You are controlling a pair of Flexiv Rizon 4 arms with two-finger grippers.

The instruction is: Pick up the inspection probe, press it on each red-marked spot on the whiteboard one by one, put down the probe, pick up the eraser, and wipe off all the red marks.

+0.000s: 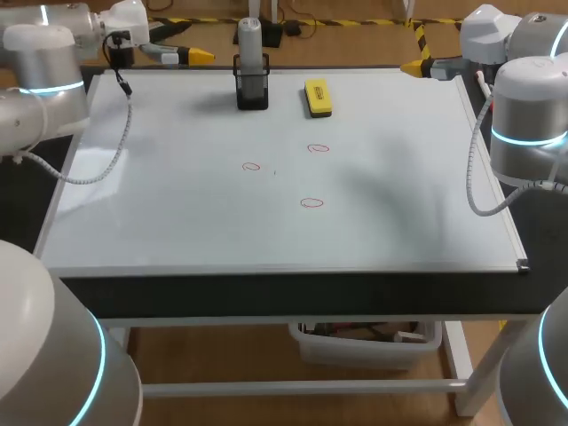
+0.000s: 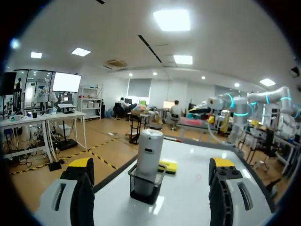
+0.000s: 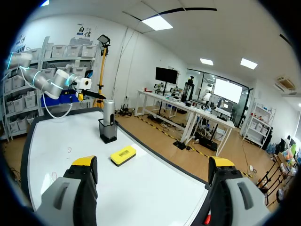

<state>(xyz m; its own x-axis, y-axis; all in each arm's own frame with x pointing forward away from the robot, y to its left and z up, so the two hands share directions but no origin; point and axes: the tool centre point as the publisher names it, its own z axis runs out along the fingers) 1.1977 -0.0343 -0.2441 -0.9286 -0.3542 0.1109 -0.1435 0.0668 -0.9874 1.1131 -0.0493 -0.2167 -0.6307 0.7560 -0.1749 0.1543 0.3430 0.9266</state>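
Three small red ovals (image 1: 311, 203), faint and perhaps not fully closed, are drawn mid-way across the flat white whiteboard (image 1: 177, 222). The grey cylindrical probe (image 1: 250, 49) is stood upright in a black mesh holder (image 1: 253, 93) at the far edge, with the yellow block eraser (image 1: 318, 97) just right of it. The left gripper (image 2: 151, 165) and right gripper (image 3: 153, 162) are spread wide, with nothing grasped. Were the probe seized off-centre, the holder could be tipped or dragged along.

Yellow eraser (image 1: 318, 97); red marks (image 1: 311, 202); grey probe (image 1: 250, 40); black holder (image 1: 253, 91).
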